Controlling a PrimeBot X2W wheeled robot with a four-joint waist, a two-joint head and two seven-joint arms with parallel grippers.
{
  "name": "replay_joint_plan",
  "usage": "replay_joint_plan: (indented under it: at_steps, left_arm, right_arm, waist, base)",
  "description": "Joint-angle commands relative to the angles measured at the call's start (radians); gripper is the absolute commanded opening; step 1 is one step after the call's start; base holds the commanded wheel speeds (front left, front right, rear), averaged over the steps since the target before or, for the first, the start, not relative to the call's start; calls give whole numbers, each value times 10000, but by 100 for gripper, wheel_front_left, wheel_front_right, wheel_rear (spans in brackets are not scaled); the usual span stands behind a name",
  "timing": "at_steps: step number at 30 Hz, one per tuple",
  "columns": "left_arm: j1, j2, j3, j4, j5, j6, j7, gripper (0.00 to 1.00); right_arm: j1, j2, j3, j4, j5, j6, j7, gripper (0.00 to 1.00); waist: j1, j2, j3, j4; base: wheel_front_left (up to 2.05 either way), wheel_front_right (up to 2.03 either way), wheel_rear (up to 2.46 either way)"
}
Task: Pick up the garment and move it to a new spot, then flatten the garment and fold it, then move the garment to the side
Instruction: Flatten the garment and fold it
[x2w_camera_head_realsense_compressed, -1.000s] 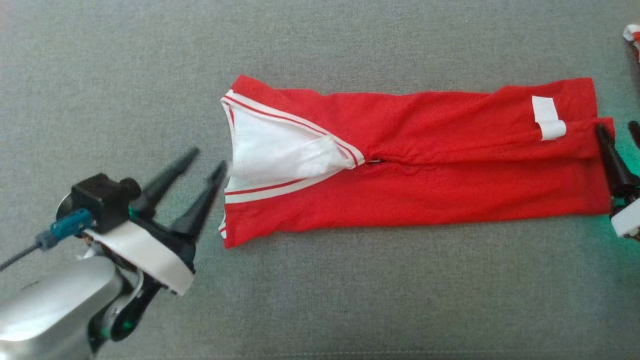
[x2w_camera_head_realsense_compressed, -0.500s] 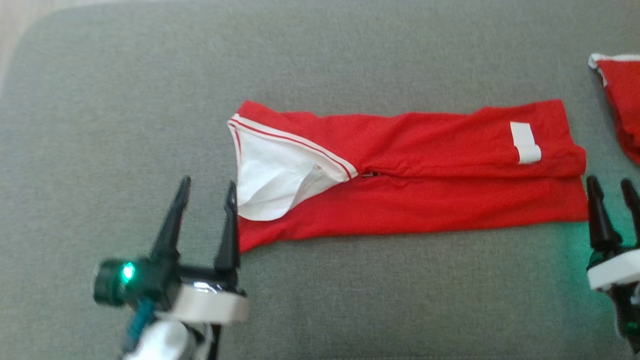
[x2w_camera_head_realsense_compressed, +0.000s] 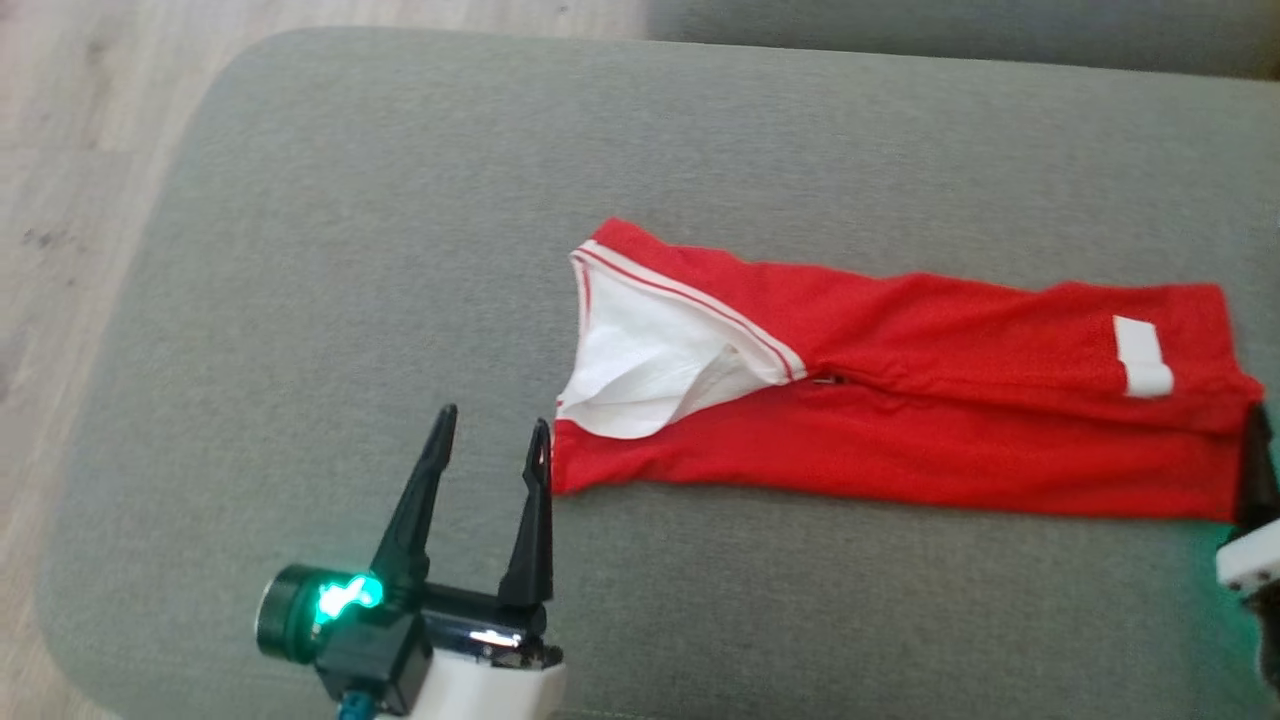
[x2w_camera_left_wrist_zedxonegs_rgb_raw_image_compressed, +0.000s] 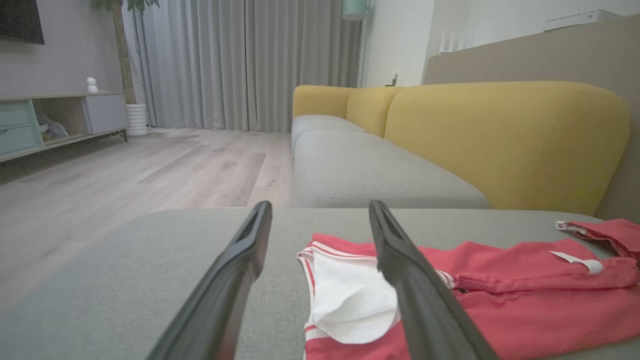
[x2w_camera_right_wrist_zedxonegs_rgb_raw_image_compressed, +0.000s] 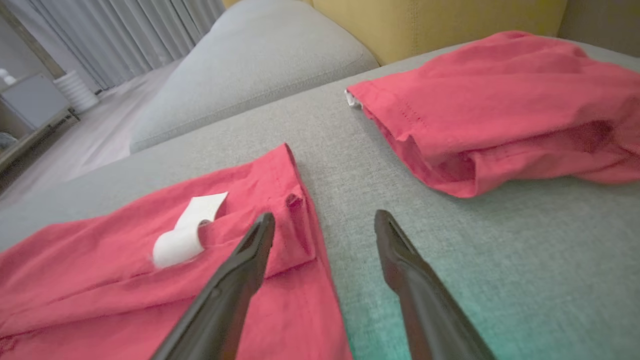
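One grey sofa seat (x2w_camera_head_realsense_compressed: 300, 250) carries everything. The red garment (x2w_camera_head_realsense_compressed: 950, 440) lies across its middle, folded into a long band. A second red cloth (x2w_camera_right_wrist_zedxonegs_rgb_raw_image_compressed: 500, 100) sits apart, beyond its right end. The left gripper (x2w_camera_head_realsense_compressed: 494, 418) and right gripper (x2w_camera_right_wrist_zedxonegs_rgb_raw_image_compressed: 324, 218) stand wide and empty, one at each short end, probably placed to take both ends for the next fold. A white tag (x2w_camera_head_realsense_compressed: 1140, 355) marks the right end.

left tool (x2w_camera_head_realsense_compressed: 495, 420): jaws wide apart, empty | right tool (x2w_camera_right_wrist_zedxonegs_rgb_raw_image_compressed: 325, 217): jaws wide apart, empty
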Motion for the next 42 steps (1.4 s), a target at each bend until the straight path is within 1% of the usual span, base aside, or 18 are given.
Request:
replay_joint_plan:
  at_steps: [1, 5, 6, 7, 8, 9, 12, 14, 19, 21, 23, 27, 28, 29, 31, 35, 39, 42]
  left_arm:
    - [-211, -116, 581, -334, 228, -143, -50, 100]
    - [-91, -370, 987, -307, 543, -552, -50, 100]
    - [-63, -438, 1071, -295, 612, -642, -50, 100]
    - [-34, -504, 1149, -281, 680, -727, -50, 100]
    - [-11, -568, 1228, -275, 748, -808, -50, 100]
    - [12, -635, 1311, -274, 808, -882, -51, 100]
    - [126, -799, 1592, -268, 957, -1067, -51, 100]
    - [220, -874, 1759, -233, 1037, -1201, -51, 100]
    - [355, -1032, 2111, -196, 1252, -1482, -51, 100]
    - [417, -1087, 2221, -205, 1335, -1577, -51, 100]
    - [443, -1140, 2302, -204, 1421, -1681, -51, 100]
    - [538, -1281, 2418, -139, 1508, -1872, -51, 100]
    - [569, -1317, 2442, -114, 1526, -1910, -51, 100]
    - [569, -1317, 2442, -114, 1526, -1910, -51, 100]
    - [665, -1412, 2515, -22, 1562, -2025, -51, 100]
    - [789, -1487, 2579, 74, 1672, -2185, -51, 100]
    - [820, -1548, 2591, 132, 1779, -2316, -51, 100]
    - [842, -1588, 2596, 159, 1825, -2396, -51, 100]
  right_arm:
    - [-469, -250, -75, 251, -244, 67, 167, 100]
    - [-1140, -52, -359, 1321, -659, 67, 818, 100]
    - [-1258, 38, -323, 1512, -729, 67, 1048, 77]
    - [-1347, 136, -264, 1649, -773, 67, 1280, 38]
    - [-1417, 221, -215, 1759, -796, 67, 1491, 17]
    - [-1461, 301, -142, 1836, -809, 67, 1710, 0]
    - [-1530, 502, 91, 1805, -831, 67, 2088, 0]
    - [-1530, 537, 160, 1636, -819, 67, 2011, 0]
    - [-1488, 222, 21, 1160, -830, 67, 1597, 0]
    - [-1448, -91, -32, 881, -782, 67, 1664, 0]
    - [-1383, -575, -119, 566, -745, 67, 1844, 0]
    - [-1228, -1567, -689, -158, -714, 67, 2231, 0]
    - [-1191, -1742, -855, -407, -694, 67, 2368, 0]
    - [-1191, -1742, -855, -407, -694, 67, 2368, 0]
    - [-1027, -1941, -1006, -1492, -433, 67, 2970, 0]
    - [-694, -1675, -883, -3636, -47, 67, 3943, 0]
    - [-248, -824, -612, -5884, 159, 67, 4800, 0]
    - [-77, -48, -132, -7133, 30, 67, 5326, 0]
  waist:
    - [1, -1, 51, 229]
    - [1, -1, 174, 346]
    - [1, -1, 193, 358]
    - [1, -1, 210, 361]
    - [1, -1, 226, 355]
    - [1, -1, 232, 341]
    - [1, -1, 181, 192]
    - [1, -1, 117, 71]
    - [1, -1, -48, -227]
    - [1, -1, -78, -343]
    - [1, -1, -85, -427]
    - [1, -1, -180, -539]
    - [1, -1, -214, -560]
    - [1, -1, -214, -560]
    - [1, -1, -377, -614]
    - [1, -1, -643, -664]
    - [1, -1, -796, -621]
    - [1, -1, -856, -556]
  base:
    - [0, 0, 0]
    - [0, 0, 0]
    - [0, 0, 0]
    - [0, 0, 0]
    - [0, 0, 0]
    - [0, 0, 0]
    - [0, 0, 0]
    - [0, 0, 0]
    - [0, 0, 0]
    - [0, 0, 0]
    - [0, 0, 0]
    - [0, 0, 0]
    - [0, 0, 0]
    - [0, 0, 0]
    - [0, 0, 0]
    - [0, 0, 0]
    - [0, 0, 0]
    - [0, 0, 0]
